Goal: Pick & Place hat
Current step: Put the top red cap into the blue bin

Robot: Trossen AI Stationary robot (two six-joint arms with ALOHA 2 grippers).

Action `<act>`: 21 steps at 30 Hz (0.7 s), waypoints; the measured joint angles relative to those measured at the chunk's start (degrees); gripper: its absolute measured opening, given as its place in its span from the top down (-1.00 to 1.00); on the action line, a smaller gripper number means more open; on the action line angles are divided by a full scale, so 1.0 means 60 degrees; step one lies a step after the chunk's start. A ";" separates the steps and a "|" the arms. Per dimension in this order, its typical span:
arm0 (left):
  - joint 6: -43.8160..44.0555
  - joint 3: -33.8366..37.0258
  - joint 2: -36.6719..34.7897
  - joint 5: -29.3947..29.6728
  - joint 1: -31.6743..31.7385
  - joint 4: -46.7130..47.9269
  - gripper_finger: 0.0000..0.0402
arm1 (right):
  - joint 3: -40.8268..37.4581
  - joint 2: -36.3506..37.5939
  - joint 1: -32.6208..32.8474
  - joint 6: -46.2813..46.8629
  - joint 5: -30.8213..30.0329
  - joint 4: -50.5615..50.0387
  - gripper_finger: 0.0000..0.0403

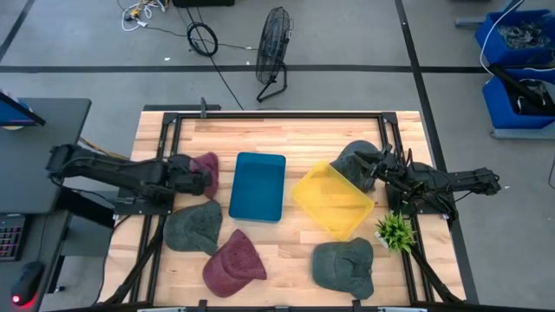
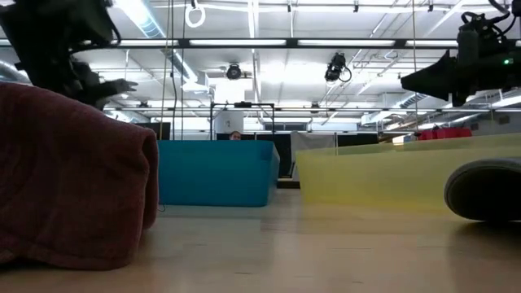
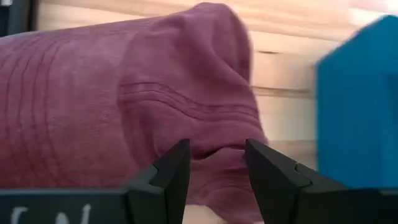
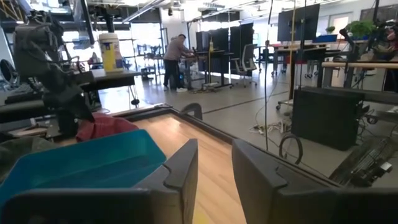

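Observation:
A maroon hat (image 1: 208,172) lies on the table left of the blue bin (image 1: 257,186). My left gripper (image 1: 192,173) is low at its left side, open. In the left wrist view the gripper (image 3: 216,163) has its fingertips on either side of a bulging fold of the maroon hat (image 3: 124,99); I cannot see them touch it. My right gripper (image 1: 375,169) hovers, open and empty (image 4: 214,174), over a green hat (image 1: 351,158) beside the yellow bin (image 1: 334,201).
Nearer the table's near edge lie a green hat (image 1: 192,227), a second maroon hat (image 1: 232,263) and another green hat (image 1: 344,266). A small green plant (image 1: 396,231) stands near the right arm. A black frame (image 1: 277,117) runs around the tabletop. People stand far off in the room.

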State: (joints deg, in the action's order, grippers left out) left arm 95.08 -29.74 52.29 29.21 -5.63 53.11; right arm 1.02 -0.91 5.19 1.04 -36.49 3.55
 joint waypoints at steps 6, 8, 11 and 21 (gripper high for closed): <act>-0.0009 0.0000 0.1050 -0.0052 0.0490 -0.0132 0.21 | 0.0000 0.0000 0.0000 -0.0003 0.0000 0.0004 0.48; -0.0175 0.0000 0.1362 -0.0099 0.0610 -0.0135 0.25 | 0.0000 0.0000 0.0000 -0.0003 0.0000 0.0004 0.48; -0.0225 0.0000 0.1871 -0.0278 0.0813 -0.0147 0.41 | 0.0000 0.0000 0.0000 -0.0003 -0.0004 0.0003 0.48; -0.2461 -0.0012 0.3062 -0.0700 0.1018 -0.1116 0.98 | 0.0000 0.0000 0.0000 -0.0007 -0.0004 0.0006 0.48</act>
State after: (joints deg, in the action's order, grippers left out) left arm 80.31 -29.81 70.66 25.01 0.48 46.42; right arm 1.02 -0.91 5.19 0.99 -36.51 3.59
